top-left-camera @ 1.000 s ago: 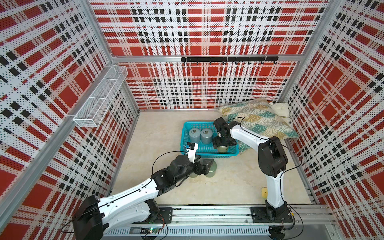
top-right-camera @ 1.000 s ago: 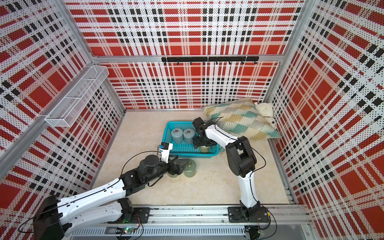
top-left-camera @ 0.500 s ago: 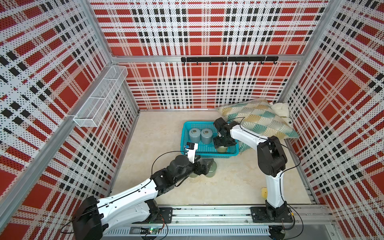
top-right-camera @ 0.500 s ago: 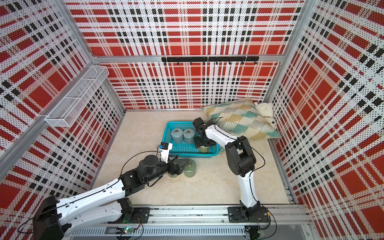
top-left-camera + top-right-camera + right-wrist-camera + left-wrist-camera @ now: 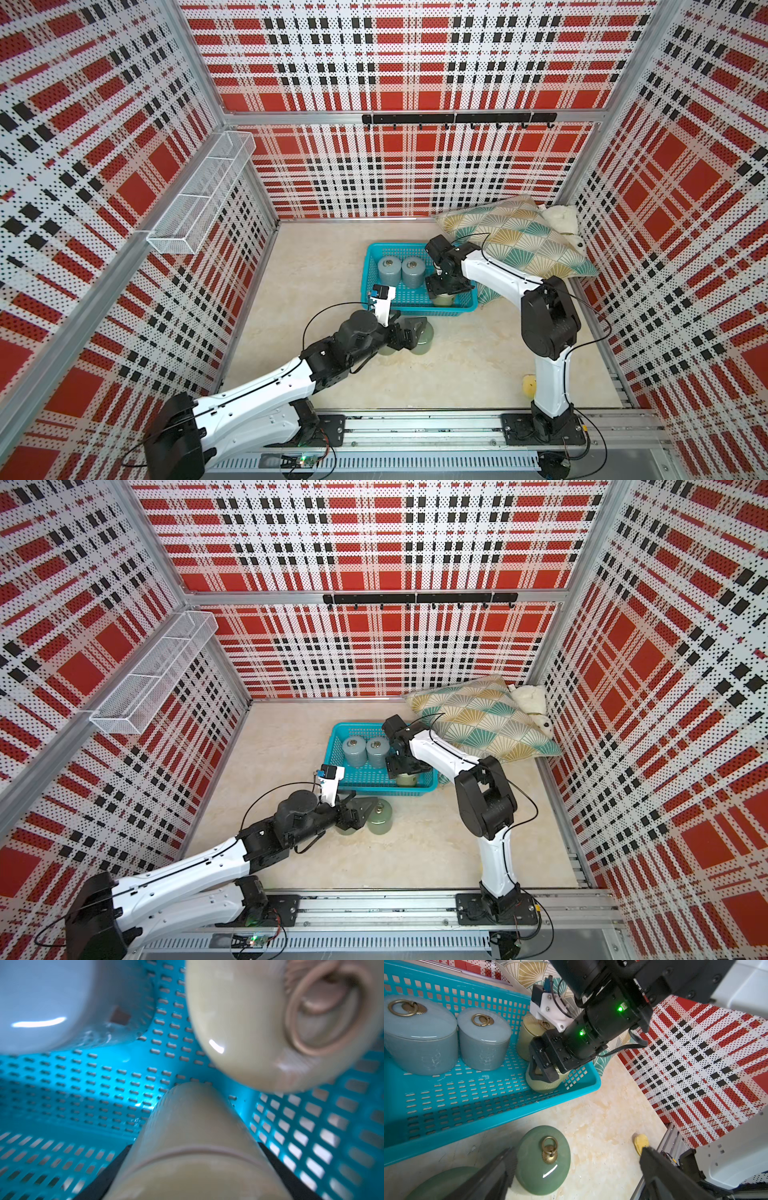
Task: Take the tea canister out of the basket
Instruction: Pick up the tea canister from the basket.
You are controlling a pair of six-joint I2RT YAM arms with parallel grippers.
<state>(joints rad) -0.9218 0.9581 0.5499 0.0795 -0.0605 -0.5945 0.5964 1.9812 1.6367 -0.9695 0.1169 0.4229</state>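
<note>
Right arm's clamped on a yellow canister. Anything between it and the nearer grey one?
No: only bare basket floor separates the yellow canister in the right gripper from the grey canister, shown in the left wrist view.

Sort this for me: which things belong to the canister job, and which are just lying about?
Job: basket; yellow canister in right claw; second yellow canister and two grey canisters in basket; two green canisters outside it.
Lying about: pillow; plush toy; wire rack; hook rail; yellow scrap.
</note>
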